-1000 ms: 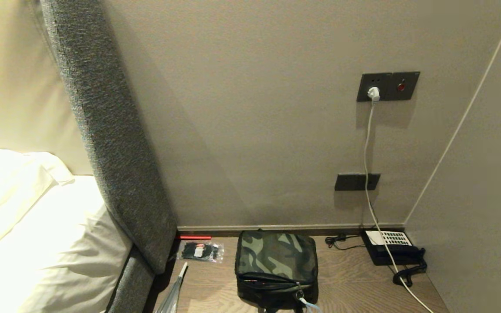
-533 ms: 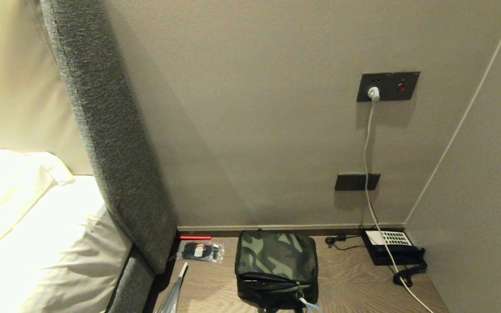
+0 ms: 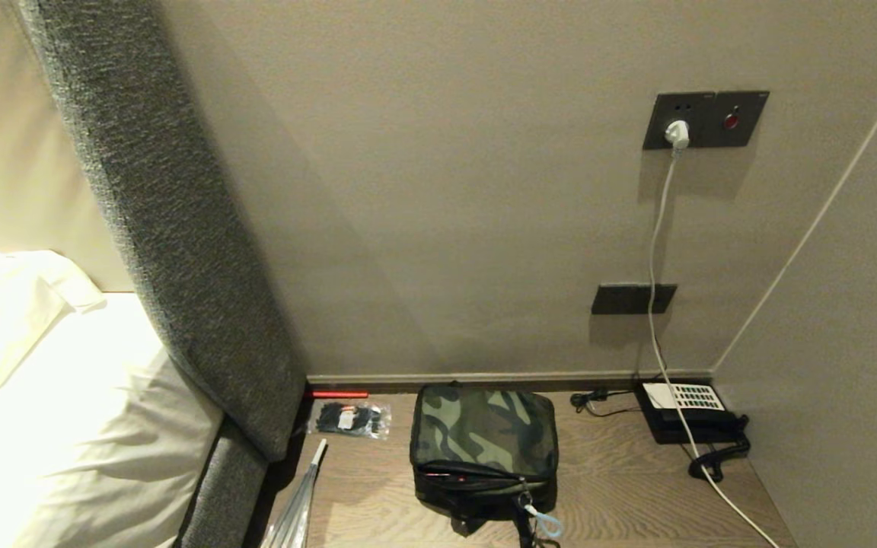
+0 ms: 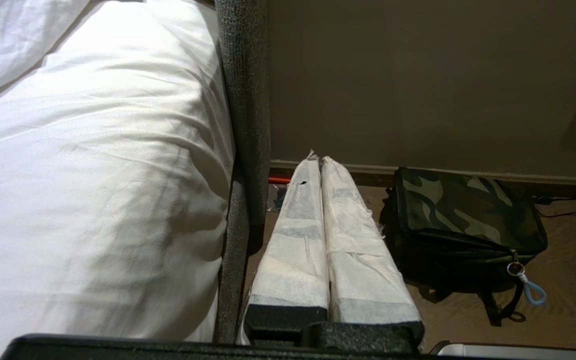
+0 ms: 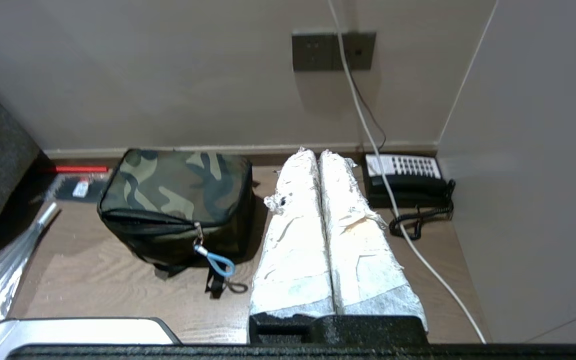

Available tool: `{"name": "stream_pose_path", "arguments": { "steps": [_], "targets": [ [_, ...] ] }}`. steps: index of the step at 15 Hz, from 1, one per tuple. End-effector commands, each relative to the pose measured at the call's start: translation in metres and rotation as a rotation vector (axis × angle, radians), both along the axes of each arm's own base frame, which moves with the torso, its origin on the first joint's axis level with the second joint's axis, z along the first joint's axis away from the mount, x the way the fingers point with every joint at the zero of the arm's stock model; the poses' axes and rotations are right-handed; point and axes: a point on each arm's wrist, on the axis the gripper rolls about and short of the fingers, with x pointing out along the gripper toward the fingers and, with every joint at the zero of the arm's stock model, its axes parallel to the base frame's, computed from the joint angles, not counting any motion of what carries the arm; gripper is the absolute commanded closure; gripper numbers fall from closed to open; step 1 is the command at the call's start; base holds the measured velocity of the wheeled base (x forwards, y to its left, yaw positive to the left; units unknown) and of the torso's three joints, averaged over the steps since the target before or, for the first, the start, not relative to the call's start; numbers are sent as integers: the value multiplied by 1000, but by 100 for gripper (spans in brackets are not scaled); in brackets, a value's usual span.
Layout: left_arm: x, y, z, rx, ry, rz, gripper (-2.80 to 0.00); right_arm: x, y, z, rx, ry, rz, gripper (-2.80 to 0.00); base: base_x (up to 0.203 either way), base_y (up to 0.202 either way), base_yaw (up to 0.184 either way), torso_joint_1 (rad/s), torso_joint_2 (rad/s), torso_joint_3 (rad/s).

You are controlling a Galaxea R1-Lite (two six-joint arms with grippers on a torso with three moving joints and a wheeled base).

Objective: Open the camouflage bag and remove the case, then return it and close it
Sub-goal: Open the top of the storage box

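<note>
Camouflage bag (image 3: pixel 484 434) zipped shut on wooden table (image 3: pixel 621 487); no legible writing.

Wooden nightstand (image 3: pixel 621 495) bears camouflage bag (image 3: pixel 484 438), telephone (image 3: pixel 686 415), perhaps cable-tie packet (image 3: pixel 351 418).

Head view high, facing wall, both wrist views low, sharing the camouflage bag (image 3: pixel 483 440) (image 4: pixel 468 215) (image 5: pixel 178 192)

The boxy green camouflage bag with black sides (image 3: pixel 483 449) is zipped, so its contents are hidden; its black strap (image 3: pixel 524 527) runs off the head view's lower edge. The clear plastic sleeve (image 3: pixel 295 511) beside the grey upholstered headboard (image 3: pixel 180 251) is cut off there too; the small clear packet of black items (image 3: pixel 351 418) is too small to identify.
</note>
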Motion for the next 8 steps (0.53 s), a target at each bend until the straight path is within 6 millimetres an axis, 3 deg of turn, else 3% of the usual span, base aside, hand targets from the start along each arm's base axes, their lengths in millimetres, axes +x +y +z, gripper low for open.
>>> {"name": "stream_pose_path", "arguments": {
  "steps": [1,8],
  "targets": [
    [0,0,-1,-1,2,1,0,0,0,0,0,1,0,0,0,0,0,6,-2,-201],
    [0,0,-1,-1,3,1,0,0,0,0,0,1,0,0,0,0,0,2,3,-200]
  ]
}}
